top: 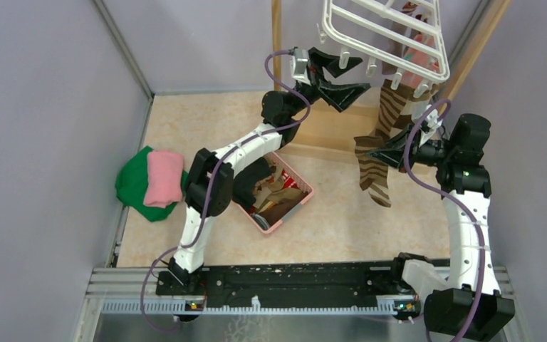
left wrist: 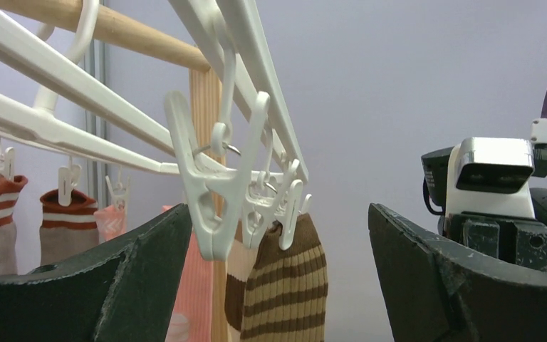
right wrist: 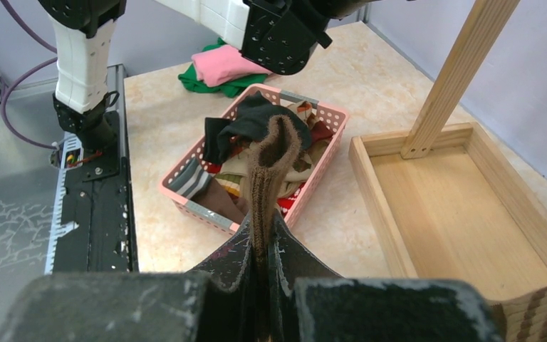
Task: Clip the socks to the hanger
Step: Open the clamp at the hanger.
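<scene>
The white hanger point(top: 392, 35) hangs at the top right, with small clips dangling under it. A brown and cream striped sock point(top: 374, 174) hangs from one of those clips, which grips its cuff point(left wrist: 285, 278). My right gripper point(top: 379, 152) is shut on another striped sock lower down, the fabric pinched between its fingers point(right wrist: 266, 239). My left gripper point(top: 363, 74) is open just under the hanger's edge. A free white clip point(left wrist: 214, 192) hangs beside its left finger point(left wrist: 114, 285). A pink sock point(left wrist: 192, 285) and grey and red socks point(left wrist: 3, 221) hang clipped further along.
A pink basket point(top: 295, 206) with several loose socks stands under the left arm; its rim point(right wrist: 185, 203) lies below my right gripper. The wooden stand's base tray point(right wrist: 463, 206) and post point(right wrist: 456, 71) are to the right. Folded green and pink cloths point(top: 149, 182) lie at the left.
</scene>
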`<act>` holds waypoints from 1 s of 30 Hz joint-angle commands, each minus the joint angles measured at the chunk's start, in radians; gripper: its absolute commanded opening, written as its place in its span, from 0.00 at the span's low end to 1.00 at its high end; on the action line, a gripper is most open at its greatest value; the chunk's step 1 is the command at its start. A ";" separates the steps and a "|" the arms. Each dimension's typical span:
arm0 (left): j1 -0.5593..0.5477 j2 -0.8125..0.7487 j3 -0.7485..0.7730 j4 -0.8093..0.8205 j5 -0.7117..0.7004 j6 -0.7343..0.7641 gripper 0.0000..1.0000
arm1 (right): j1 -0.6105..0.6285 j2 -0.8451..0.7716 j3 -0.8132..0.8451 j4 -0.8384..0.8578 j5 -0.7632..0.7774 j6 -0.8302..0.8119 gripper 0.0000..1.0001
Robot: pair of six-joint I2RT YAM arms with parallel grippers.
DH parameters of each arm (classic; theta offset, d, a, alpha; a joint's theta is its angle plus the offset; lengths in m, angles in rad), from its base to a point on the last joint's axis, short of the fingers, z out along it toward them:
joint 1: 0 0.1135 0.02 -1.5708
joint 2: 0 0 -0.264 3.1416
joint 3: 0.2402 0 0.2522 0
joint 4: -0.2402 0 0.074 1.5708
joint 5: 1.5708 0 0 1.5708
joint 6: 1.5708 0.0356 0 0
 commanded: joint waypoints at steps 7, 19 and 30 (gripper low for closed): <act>0.003 0.087 0.194 0.007 0.001 -0.069 0.96 | -0.009 -0.016 0.005 0.006 -0.036 -0.021 0.00; -0.006 0.156 0.328 -0.043 0.010 -0.089 0.90 | -0.009 -0.016 0.006 0.004 -0.041 -0.022 0.00; -0.018 0.183 0.389 -0.081 0.018 -0.092 0.86 | -0.009 -0.018 0.006 0.003 -0.043 -0.022 0.00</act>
